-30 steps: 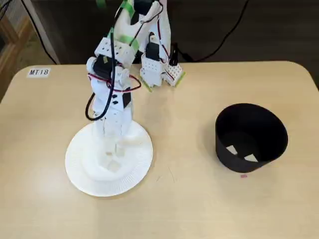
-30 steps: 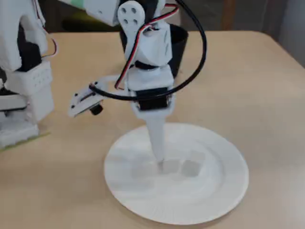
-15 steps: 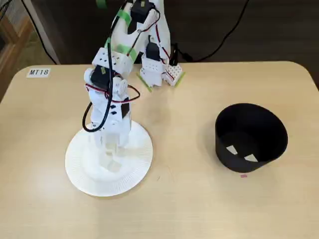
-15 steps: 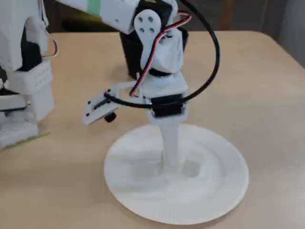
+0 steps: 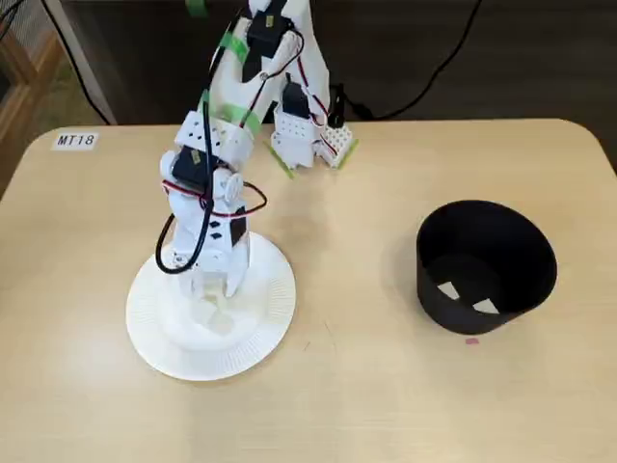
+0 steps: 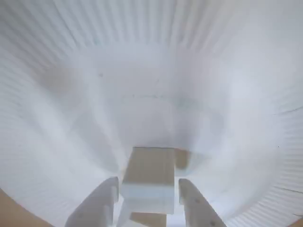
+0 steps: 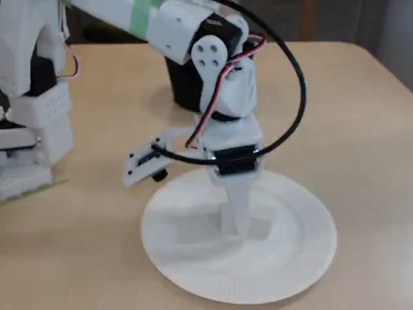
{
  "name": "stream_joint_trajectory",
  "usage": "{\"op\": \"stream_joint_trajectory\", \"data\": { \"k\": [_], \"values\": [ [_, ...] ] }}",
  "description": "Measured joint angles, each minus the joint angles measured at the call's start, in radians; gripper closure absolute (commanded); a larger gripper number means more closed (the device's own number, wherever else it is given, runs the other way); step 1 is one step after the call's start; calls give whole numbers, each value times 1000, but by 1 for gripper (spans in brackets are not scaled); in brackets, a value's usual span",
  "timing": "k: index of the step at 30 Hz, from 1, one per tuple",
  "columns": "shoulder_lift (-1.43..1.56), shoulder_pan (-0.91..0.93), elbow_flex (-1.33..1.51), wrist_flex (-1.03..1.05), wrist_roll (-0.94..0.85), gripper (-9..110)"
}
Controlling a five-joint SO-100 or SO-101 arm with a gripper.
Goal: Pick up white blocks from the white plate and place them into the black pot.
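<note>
The white plate [image 5: 265,323] lies at the left of the table in a fixed view. My gripper [image 5: 220,289] reaches straight down into its middle. In the wrist view, one cream white block [image 6: 149,170] sits on the plate [image 6: 142,71] between my gripper [image 6: 147,185] fingers, which stand close against both its sides. The black pot [image 5: 535,280] stands to the right, well apart from the plate, with two white blocks [image 5: 448,289] on its bottom. In another fixed view my gripper [image 7: 235,223] touches down on the plate [image 7: 290,258], and the pot [image 7: 184,87] is partly hidden behind the arm.
The arm's base [image 5: 304,135] is clamped at the table's far edge, with cables running behind it. A label reading MT18 [image 5: 75,140] is at the far left corner. A small pink speck [image 5: 471,340] lies in front of the pot.
</note>
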Motion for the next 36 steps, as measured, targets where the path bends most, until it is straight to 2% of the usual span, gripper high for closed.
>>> {"op": "stream_joint_trajectory", "data": {
  "k": [3, 13, 17, 22, 28, 36],
  "values": [
    [-17, -3, 0, -29, -6, 104],
    [-23, -6, -29, -72, -83, 104],
    [-17, -6, -61, -72, -172, 104],
    [81, -6, -77, -92, -359, 104],
    [313, -32, -77, -123, -672, 104],
    [644, -304, -60, -144, -1098, 104]
  ]
}}
